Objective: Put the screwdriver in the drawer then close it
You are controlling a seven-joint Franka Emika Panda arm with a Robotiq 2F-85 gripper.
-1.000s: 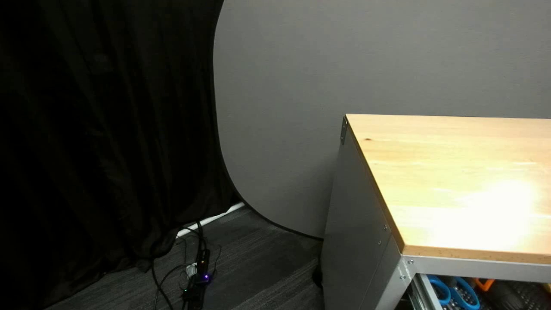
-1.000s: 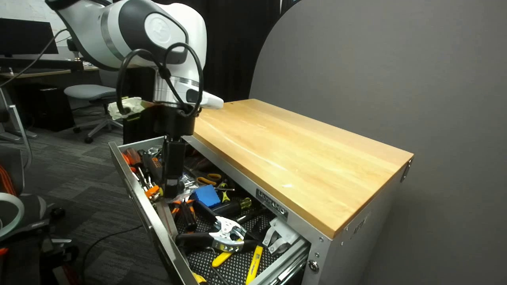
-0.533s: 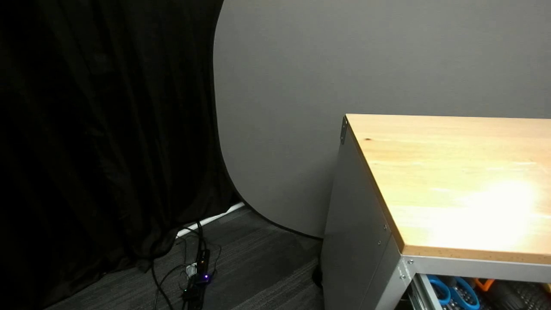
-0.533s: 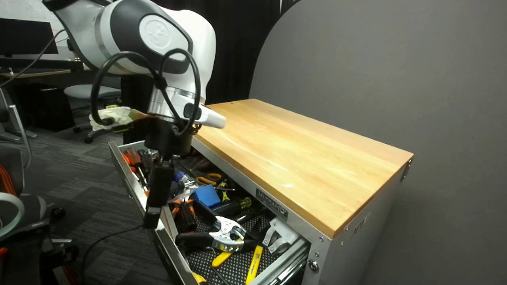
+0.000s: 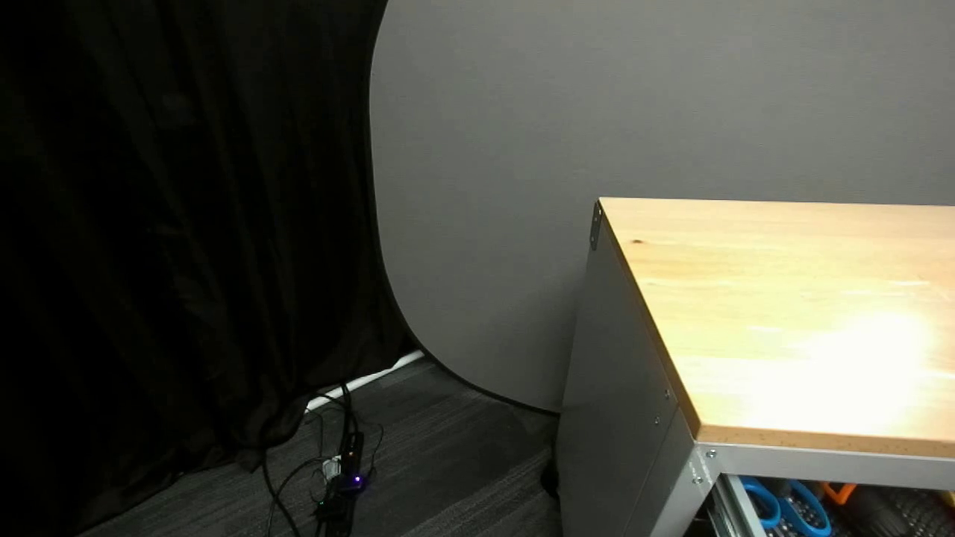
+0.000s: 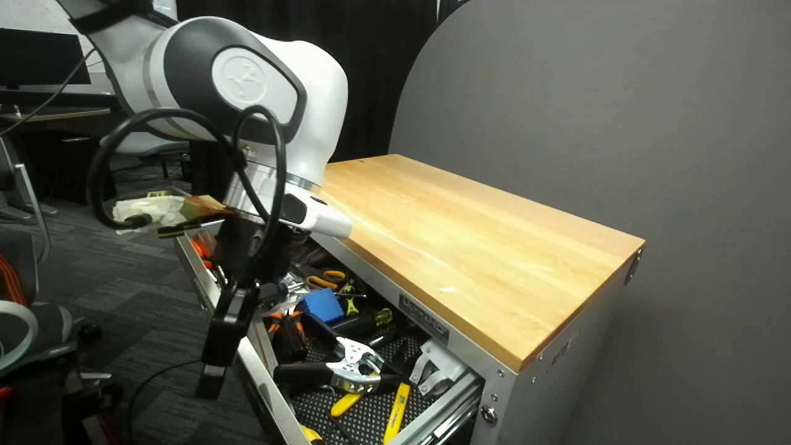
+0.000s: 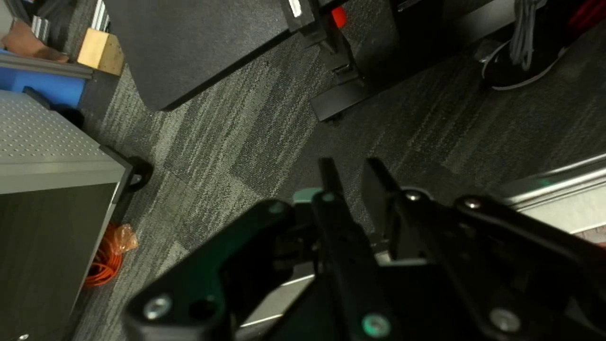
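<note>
The drawer (image 6: 272, 395) is pulled out of the grey cabinet and full of tools. Among them lies a dark handle with a yellow-green end (image 6: 383, 317) that looks like a screwdriver; I cannot tell if it is the task's screwdriver. My gripper (image 6: 211, 384) hangs tilted, fingertips down, just outside the drawer's front over the floor. In the wrist view the fingers (image 7: 331, 177) stand apart with a narrow gap, and only carpet shows between them. A pale metal edge, seemingly the drawer's front (image 7: 573, 203), runs along the right there. Whether the gripper touches the drawer I cannot tell.
Above the drawer sits the light wooden top (image 6: 469, 259). A spring clamp (image 6: 355, 361), a blue block (image 6: 322, 306) and yellow handles (image 6: 397, 411) lie inside, with blue scissors (image 5: 809, 509) at one end. Black cables (image 6: 99, 167) loop out from the arm.
From over the tools my gripper has swung outward and down past the drawer's front, tilting as it went. The drawer and the visible tools have stayed in place.
</note>
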